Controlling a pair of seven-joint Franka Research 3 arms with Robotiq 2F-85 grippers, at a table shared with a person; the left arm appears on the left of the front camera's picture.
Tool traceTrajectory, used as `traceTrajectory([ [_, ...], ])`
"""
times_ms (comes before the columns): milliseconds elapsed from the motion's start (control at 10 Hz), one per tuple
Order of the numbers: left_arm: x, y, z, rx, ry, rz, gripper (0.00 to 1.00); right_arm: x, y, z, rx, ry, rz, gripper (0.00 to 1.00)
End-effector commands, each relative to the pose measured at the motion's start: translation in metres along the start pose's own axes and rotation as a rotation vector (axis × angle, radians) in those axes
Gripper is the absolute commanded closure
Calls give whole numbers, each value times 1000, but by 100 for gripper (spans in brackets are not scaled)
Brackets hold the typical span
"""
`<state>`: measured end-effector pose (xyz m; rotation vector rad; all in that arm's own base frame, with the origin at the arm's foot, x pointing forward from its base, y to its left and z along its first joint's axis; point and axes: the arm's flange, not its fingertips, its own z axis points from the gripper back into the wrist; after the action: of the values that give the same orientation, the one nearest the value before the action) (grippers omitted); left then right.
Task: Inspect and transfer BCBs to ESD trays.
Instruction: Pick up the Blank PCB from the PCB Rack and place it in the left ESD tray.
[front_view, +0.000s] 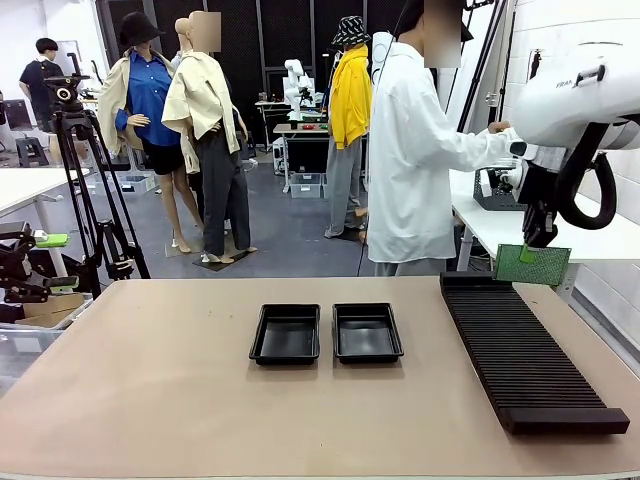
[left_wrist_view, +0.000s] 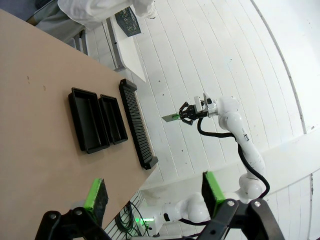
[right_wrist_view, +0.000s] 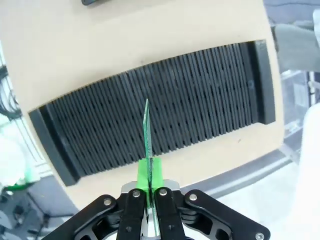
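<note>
My right gripper (front_view: 529, 252) is shut on the top edge of a green BCB (front_view: 532, 265), which hangs upright in the air above the middle of the long ribbed rack (front_view: 525, 350). In the right wrist view the BCB (right_wrist_view: 147, 132) shows edge-on between the green pads, well above the rack (right_wrist_view: 155, 125). Two black ESD trays (front_view: 286, 333) (front_view: 366, 332) lie side by side in the table's middle, both bare inside. In the left wrist view my left gripper (left_wrist_view: 152, 192) stands open high over the table's left side, with the trays (left_wrist_view: 97, 120) far below.
A person in a white shirt (front_view: 412, 160) stands at the far side of the table, turned toward a white bench (front_view: 520, 225) on the right. A tripod (front_view: 85, 180) stands off the table's far left corner.
</note>
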<state>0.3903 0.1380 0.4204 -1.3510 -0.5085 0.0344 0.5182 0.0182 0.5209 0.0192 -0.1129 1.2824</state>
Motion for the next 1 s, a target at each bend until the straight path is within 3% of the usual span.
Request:
traceTrajectory([
  [0, -1, -3, 2, -15, -5, 17, 0, 3, 13, 2, 46, -102, -189, 100],
  [200, -1, -3, 2, -15, -5, 17, 0, 5, 16, 8, 57, -203, -526, 100],
  [400, -1, -3, 2, -15, -5, 17, 0, 8, 14, 12, 197, -267, -711, 100],
  [600, -1, -3, 2, -15, -5, 17, 0, 15, 10, 11, 359, -341, -871, 100],
  [900, -1, -3, 2, -15, -5, 17, 0, 37, 4, 3, 470, -465, -990, 100],
])
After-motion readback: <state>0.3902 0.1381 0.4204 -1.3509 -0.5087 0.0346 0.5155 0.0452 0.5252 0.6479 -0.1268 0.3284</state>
